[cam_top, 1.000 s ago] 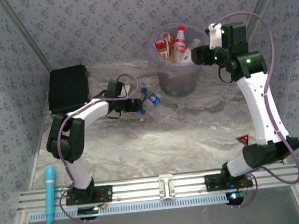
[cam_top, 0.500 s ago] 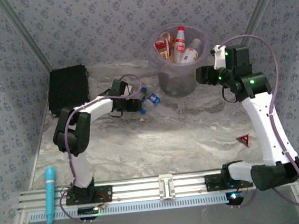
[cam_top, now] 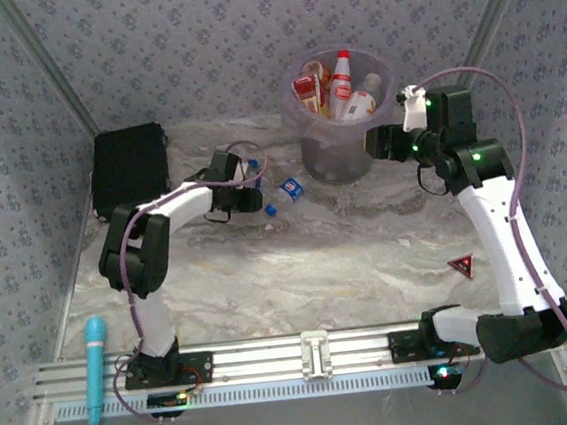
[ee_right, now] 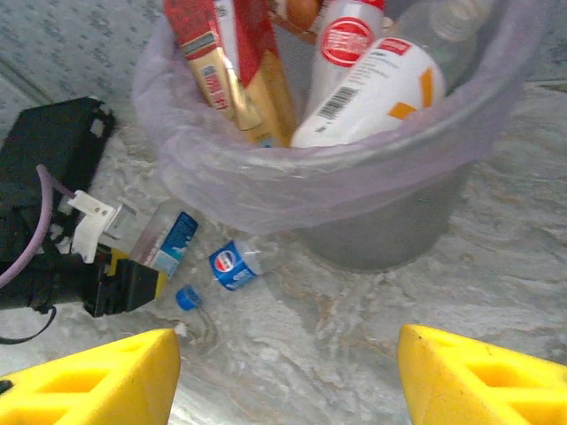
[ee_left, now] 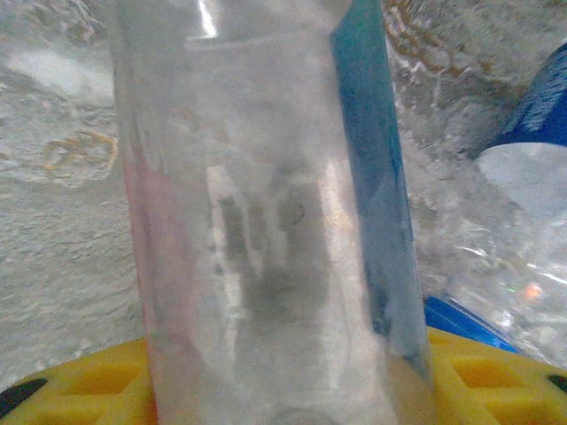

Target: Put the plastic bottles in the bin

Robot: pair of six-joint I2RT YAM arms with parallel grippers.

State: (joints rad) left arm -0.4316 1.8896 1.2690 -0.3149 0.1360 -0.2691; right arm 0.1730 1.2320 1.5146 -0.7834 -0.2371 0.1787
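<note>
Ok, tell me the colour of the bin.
Translucent pale purple; the bin shows it best in the right wrist view.

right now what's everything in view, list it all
bin: one, translucent pale purple, far middle of the table
bottles in the bin: two showing, one red-labelled, one white and clear, poking above the rim
bottle at the left gripper: one, clear with blue label, left of the bin
loose bottle: one, clear, blue label and cap, lying at the bin's foot
black case: one, black, far left
teal tool: one, teal, near left corner
red triangle: one, red, right side of the table
left gripper: one, black with yellow pads, closing on a bottle
right gripper: one, yellow pads, open, right of the bin
</note>
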